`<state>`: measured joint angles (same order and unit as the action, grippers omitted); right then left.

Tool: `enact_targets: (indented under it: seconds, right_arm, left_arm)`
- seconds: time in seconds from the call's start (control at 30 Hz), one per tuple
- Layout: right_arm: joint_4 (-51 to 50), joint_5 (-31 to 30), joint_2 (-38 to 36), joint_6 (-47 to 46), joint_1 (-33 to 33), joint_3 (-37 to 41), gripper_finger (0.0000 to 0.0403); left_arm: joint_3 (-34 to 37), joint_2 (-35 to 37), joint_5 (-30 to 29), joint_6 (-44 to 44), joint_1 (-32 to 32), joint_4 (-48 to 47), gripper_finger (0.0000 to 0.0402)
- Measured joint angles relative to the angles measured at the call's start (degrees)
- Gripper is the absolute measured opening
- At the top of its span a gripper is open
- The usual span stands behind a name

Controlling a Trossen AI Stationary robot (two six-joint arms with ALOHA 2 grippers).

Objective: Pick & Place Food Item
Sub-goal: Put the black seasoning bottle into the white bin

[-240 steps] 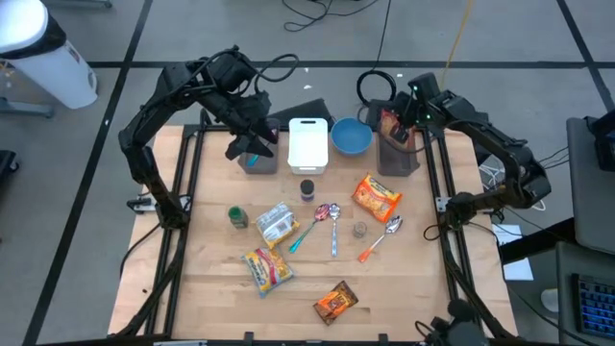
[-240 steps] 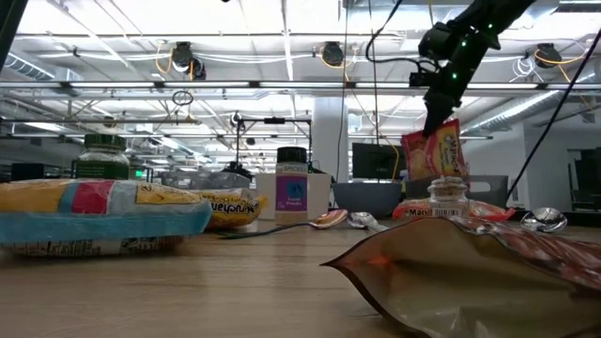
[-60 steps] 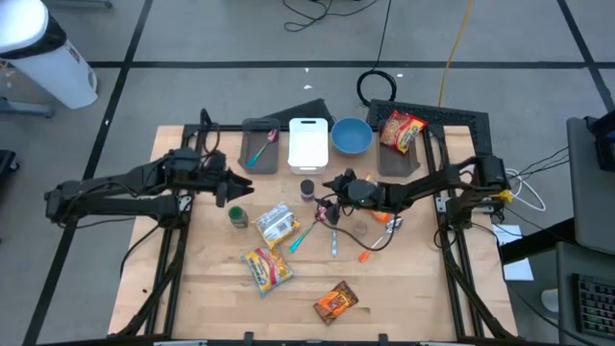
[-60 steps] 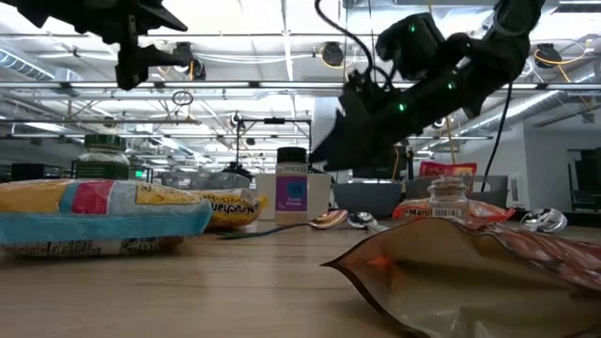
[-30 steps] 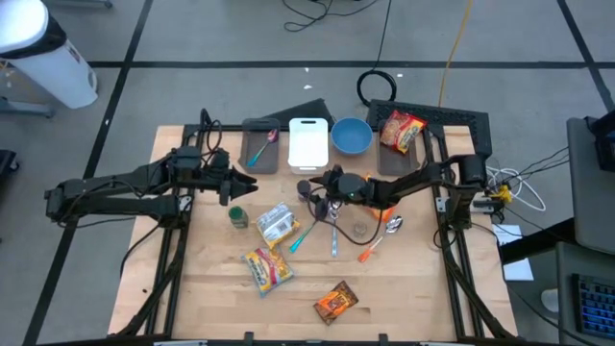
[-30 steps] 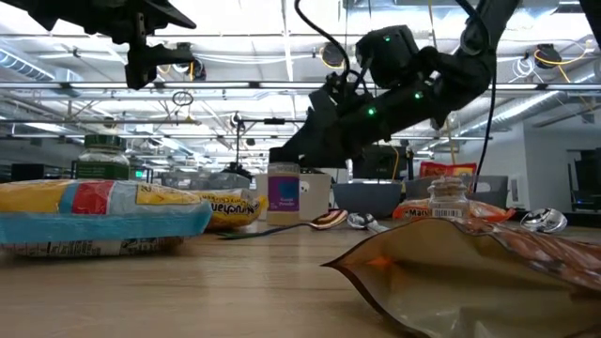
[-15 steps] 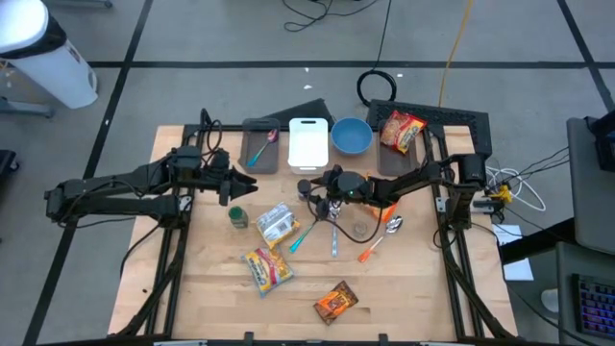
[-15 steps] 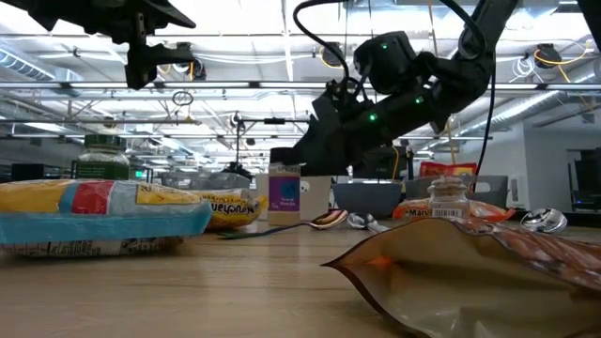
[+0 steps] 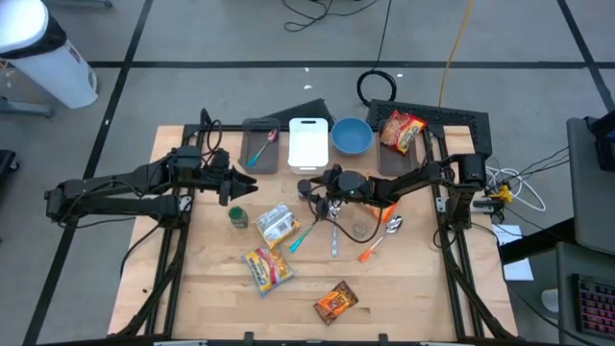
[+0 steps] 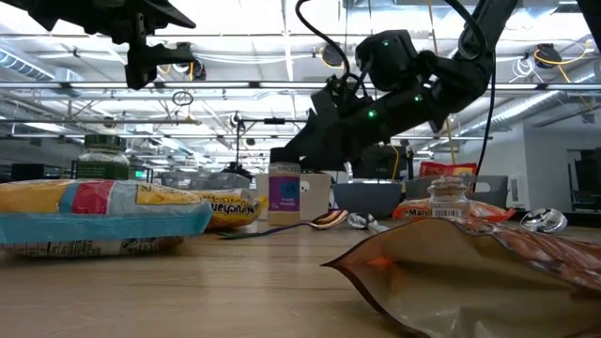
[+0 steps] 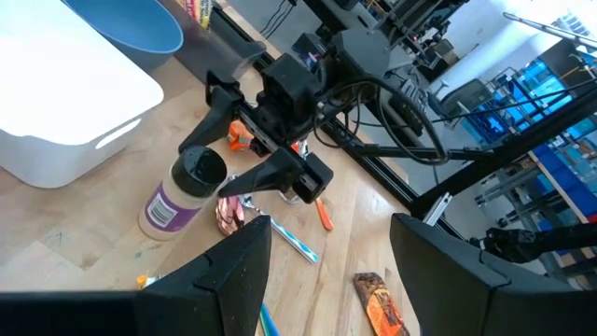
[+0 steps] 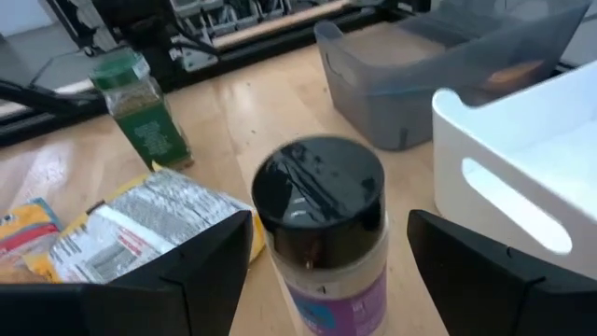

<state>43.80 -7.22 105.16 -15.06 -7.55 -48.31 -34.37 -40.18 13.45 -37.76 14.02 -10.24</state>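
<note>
Desk with bins, food items, two arms.

High view: grey bin (image 9: 260,149) holds a utensil; white bin (image 9: 307,141) and blue bowl (image 9: 352,135) look bare; right bin (image 9: 401,144) holds a snack bag (image 9: 402,129). Right gripper (image 9: 309,187), fingers apart, reaches to the black-capped jar (image 9: 307,187); left gripper (image 9: 236,191) hovers apart above the green jar (image 9: 236,216).
Low view: jar (image 10: 284,191) stands on the desk (image 10: 235,282), between the fingers.
Right wrist view: purple label on jar (image 12: 324,220), untouched.

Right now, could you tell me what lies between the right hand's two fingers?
The purple-labelled jar with the black lid stands upright between the open right hand's fingers; the right wrist view shows small gaps on both sides.
</note>
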Motion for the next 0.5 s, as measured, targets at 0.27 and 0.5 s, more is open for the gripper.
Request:
enact_targets:
  seconds: [0.27,0.5]
  right_arm:
    - [0.2,0.03,0.0,0.28,0.0,0.0,0.0279]
    - [-0.74,5.45,5.91,-2.31,0.04,-2.94,0.0279]
  left_arm:
    - [0.0,0.0,-0.02,-0.24,0.0,0.0,0.023]
    - [0.0,0.0,0.0,-0.59,0.0,-0.05,0.023]
